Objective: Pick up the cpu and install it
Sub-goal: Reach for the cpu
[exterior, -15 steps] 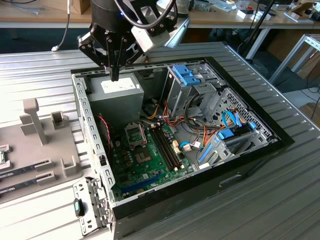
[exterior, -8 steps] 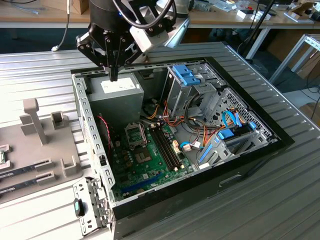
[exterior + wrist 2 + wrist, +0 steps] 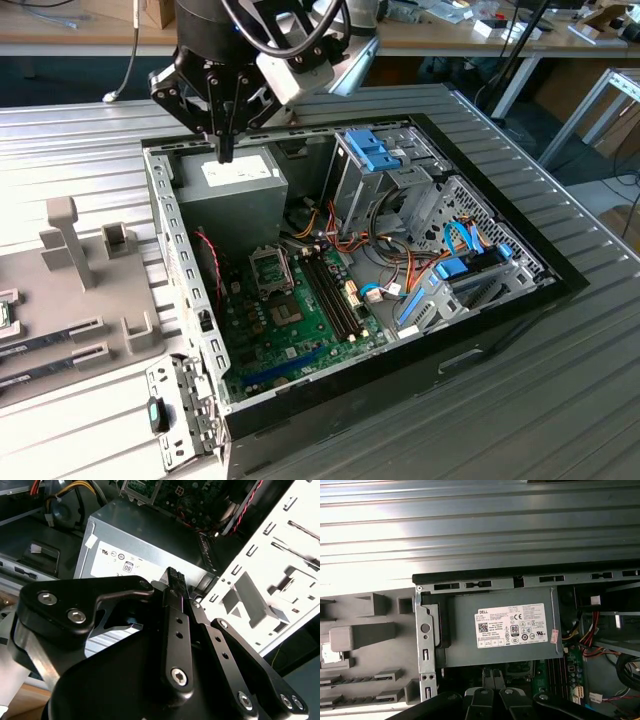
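Your arm hung straight down over the open computer case. Its hand pointed at the grey power supply in the case's corner toward the exterior view's left, close above it. In the second wrist view the fingers were pressed together with nothing between them. The cpu seemed to be the silvery, green-rimmed square cut off by the exterior view's left edge. It lay on the grey holder on the desk, outside the case, near two memory sticks and well apart from the hand.
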